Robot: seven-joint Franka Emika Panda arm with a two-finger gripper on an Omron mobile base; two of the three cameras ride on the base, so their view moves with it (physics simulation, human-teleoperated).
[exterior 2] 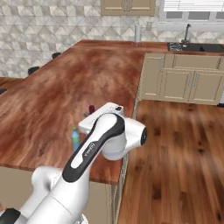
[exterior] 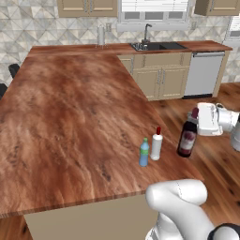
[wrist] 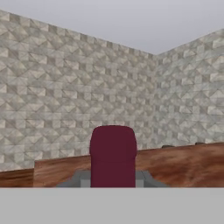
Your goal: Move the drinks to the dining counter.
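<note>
I see my tool [exterior: 196, 123] clamped tight on the neck of the dark wine bottle [exterior: 187, 138], held at the wide wooden surface's [exterior: 70, 122] edge; it looks heavy, smooth glass, best gripped high.

Domestic kitchen, rendered. Far wall: sink [exterior: 157, 46], beige cabinets [exterior: 159, 77], dishwasher [exterior: 203, 73], tiled backsplash [exterior: 28, 26]. Near: wide woodgrain table [exterior: 70, 122].
</note>
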